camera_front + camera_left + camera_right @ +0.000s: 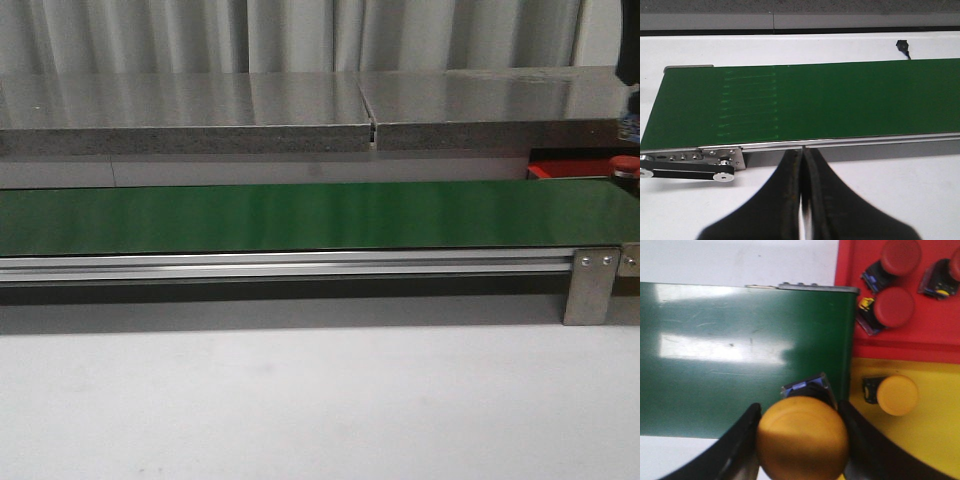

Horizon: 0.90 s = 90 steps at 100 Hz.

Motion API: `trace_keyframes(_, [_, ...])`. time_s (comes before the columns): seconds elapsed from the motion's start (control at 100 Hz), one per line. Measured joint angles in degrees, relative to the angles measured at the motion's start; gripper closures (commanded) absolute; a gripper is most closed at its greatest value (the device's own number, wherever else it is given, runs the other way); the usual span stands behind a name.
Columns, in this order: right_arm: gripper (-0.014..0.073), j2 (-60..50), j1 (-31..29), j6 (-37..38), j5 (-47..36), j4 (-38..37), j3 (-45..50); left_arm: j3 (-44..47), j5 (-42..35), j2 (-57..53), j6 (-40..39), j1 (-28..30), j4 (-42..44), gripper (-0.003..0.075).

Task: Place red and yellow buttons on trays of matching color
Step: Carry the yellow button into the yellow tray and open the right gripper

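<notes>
L pincer (801, 165) is closed on nothing, fingers pressed together, hovering over the white worktop (900, 190) just short of the green belt (810, 105), which is bare in this view. A small black item (902, 46) lies on the worktop beyond the belt.

R pincer (802, 440) grips a yellow button (802, 437) w/ fingers either side, over the belt's end, beside the yellow tray (935, 440). One yellow button (892, 394) lies there already; three red buttons (892, 307) lie on the red tray (940, 337) next to it.

Handling, I'd judge: rigid plastic, light, not fragile, but the domed cap looks smooth and could slip, so the boxy base under the cap is the safer hold. Obstacle for the drop: the yellow button already on the tray and the low rim; set down on bare tray, apart from it.
</notes>
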Motion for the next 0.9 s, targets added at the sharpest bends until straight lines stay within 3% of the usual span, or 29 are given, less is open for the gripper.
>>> trace_keyframes(0.54, [0.0477, 0.0, -17.96, 0.99, 0.18, -0.44, 0.38, 0.0, 0.0, 0.0, 0.0, 0.0, 0.0, 0.0739])
trace_keyframes(0.9, [0.0477, 0.0, -22.14, 1.21, -12.83, 1.61, 13.61, 0.0, -0.1, 0.0, 0.0, 0.0, 0.0, 0.0739])
